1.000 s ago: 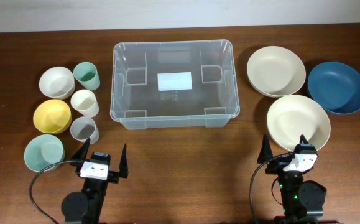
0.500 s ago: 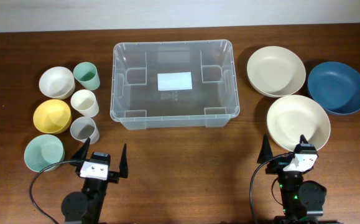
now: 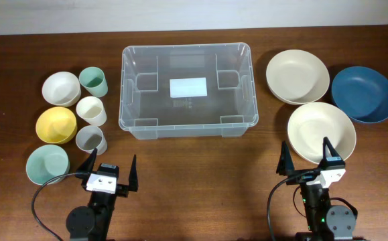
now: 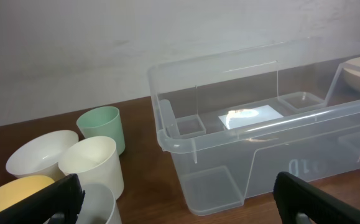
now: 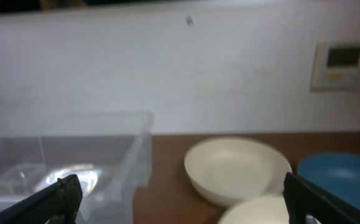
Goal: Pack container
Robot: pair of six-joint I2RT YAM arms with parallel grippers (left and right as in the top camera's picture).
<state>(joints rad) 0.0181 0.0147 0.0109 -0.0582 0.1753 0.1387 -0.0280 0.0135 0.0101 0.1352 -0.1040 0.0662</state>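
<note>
The container (image 3: pixel 130 87) is a large clear plastic bin with a white label on its base, empty, at the middle back of the table. It also shows in the left wrist view (image 4: pixel 186 134) and the right wrist view (image 5: pixel 130 155). My left gripper (image 3: pixel 109 171) is open and empty near the front edge, left of centre. My right gripper (image 3: pixel 305 157) is open and empty at the front right, raised, its far finger over the near cream bowl (image 3: pixel 317 127).
Left of the bin stand a white bowl (image 3: pixel 61 88), a yellow bowl (image 3: pixel 55 124), a pale green bowl (image 3: pixel 46 164), a green cup (image 3: pixel 94 81), a cream cup (image 3: pixel 91 110) and a grey cup (image 3: pixel 90 140). At right are another cream bowl (image 3: pixel 297 75) and a blue bowl (image 3: pixel 363 93).
My right gripper has risen and tilted up; its wrist view is blurred. The left arm and the objects have not moved.
</note>
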